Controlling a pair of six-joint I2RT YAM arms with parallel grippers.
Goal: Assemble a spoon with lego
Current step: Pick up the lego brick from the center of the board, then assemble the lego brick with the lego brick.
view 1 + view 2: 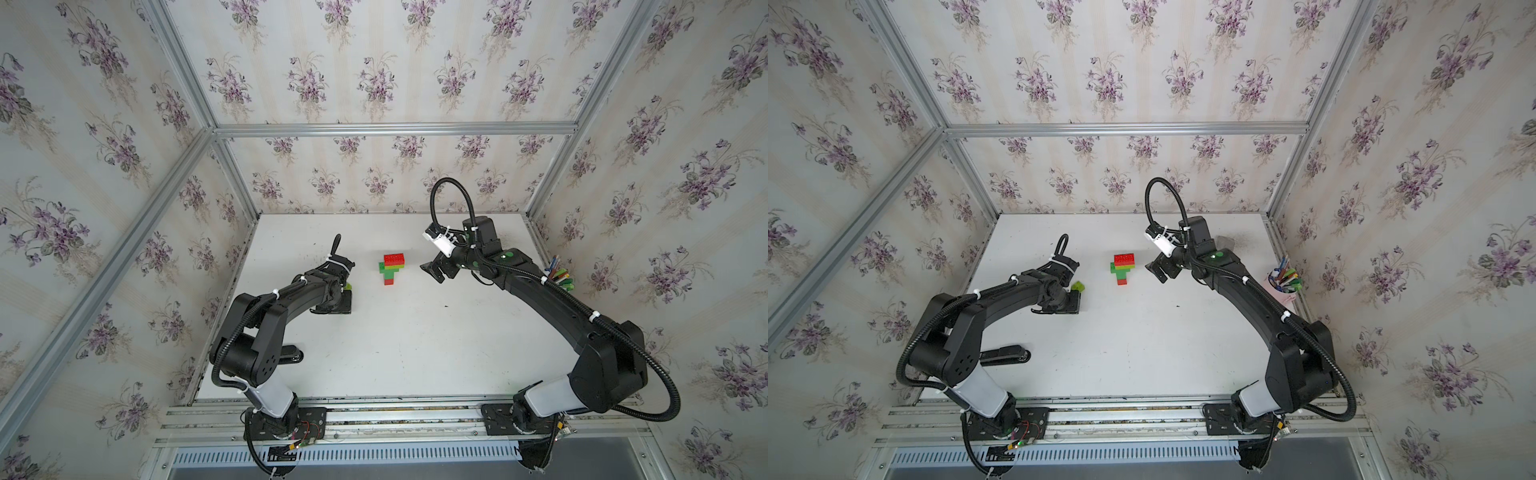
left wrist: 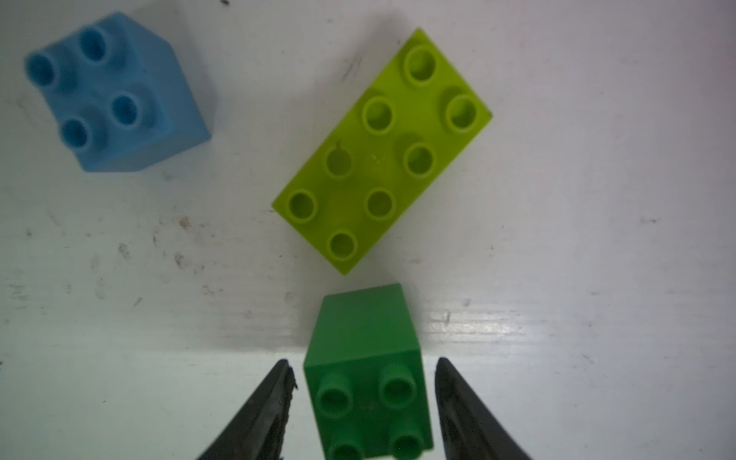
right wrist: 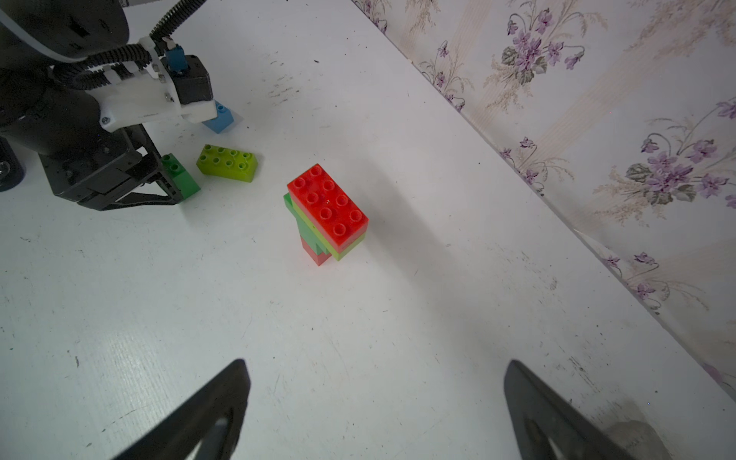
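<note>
The left tool straddles the dark green square brick, small gaps, not clenched; the lime oblong brick lies just ahead. The right tool is released, empty

The red-topped spoon stands upright on the white desk. Left of it lie 1 lime brick and 1 blue brick. Jaws of the right gripper gape wide.
</note>
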